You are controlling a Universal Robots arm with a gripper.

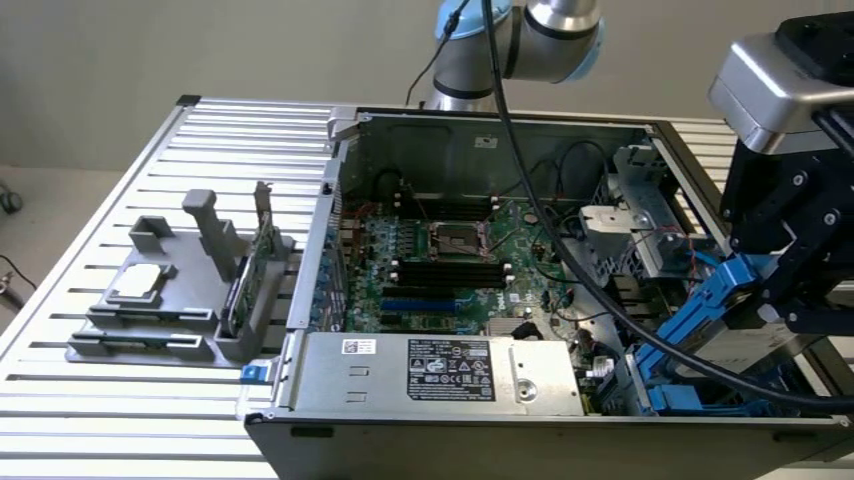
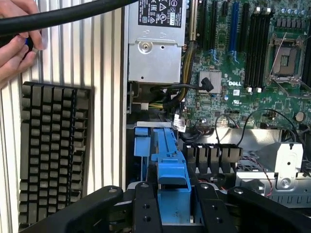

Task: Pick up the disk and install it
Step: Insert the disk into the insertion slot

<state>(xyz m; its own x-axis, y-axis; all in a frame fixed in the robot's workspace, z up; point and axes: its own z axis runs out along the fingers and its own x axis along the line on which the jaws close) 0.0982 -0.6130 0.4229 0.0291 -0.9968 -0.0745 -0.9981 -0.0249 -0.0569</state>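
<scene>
The disk (image 1: 721,335), silver-grey metal in a blue plastic bracket, hangs tilted over the open computer case (image 1: 350,120) at the exterior view's right. My gripper (image 1: 767,300) is shut on it from above. In the wrist view the blue bracket of the disk (image 2: 172,167) sits between my two black fingers (image 2: 146,208), and my gripper (image 2: 177,213) hovers just above the drive bay (image 2: 141,145) beside the power supply.
Inside the case lie the motherboard (image 1: 441,250), the power supply (image 1: 441,370) and another blue bracket (image 1: 667,395). A grey fixture (image 1: 160,300) with a small chip and an upright green card stands outside. A hand (image 2: 14,48) and a black keyboard are nearby. A black cable (image 1: 561,250) crosses the case.
</scene>
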